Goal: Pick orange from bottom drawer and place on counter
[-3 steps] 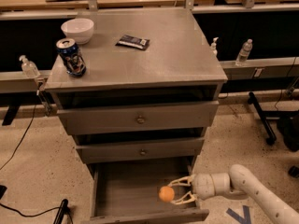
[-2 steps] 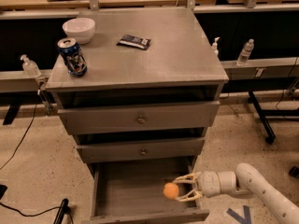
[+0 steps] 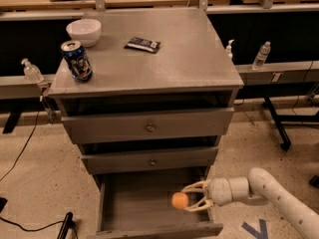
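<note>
Gripper (image 3: pixel 188 198) horizontal over bottom drawer (image 3: pixel 133 204), clasping orange (image 3: pixel 179 200).

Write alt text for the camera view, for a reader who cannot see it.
The robot's gripper, reaching in from the right, grips an orange at the right side of the open bottom drawer of a grey three-drawer cabinet. On the counter above are a soda can, a white bowl and a dark packet.
</note>
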`<state>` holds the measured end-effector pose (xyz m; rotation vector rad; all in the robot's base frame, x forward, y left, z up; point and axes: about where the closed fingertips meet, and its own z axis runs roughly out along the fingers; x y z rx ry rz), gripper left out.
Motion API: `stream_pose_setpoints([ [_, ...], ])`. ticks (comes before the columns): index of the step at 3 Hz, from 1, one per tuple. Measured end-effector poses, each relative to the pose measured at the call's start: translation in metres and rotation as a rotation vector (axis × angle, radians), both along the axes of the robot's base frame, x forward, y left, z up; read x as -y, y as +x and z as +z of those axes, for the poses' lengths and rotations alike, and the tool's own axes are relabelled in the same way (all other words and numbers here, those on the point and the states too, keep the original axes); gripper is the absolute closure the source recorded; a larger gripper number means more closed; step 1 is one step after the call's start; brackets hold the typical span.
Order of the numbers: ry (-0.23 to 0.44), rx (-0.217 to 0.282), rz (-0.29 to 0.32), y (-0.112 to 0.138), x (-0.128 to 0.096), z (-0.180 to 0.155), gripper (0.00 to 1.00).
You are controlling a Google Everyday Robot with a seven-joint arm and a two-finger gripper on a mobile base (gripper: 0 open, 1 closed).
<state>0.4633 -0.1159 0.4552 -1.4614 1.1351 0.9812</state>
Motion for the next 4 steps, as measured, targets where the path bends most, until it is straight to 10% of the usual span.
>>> stream_pose_setpoints([
  [4, -0.098, 0.056, 0.134, 0.060, -0.066, 0.099, 1.00],
])
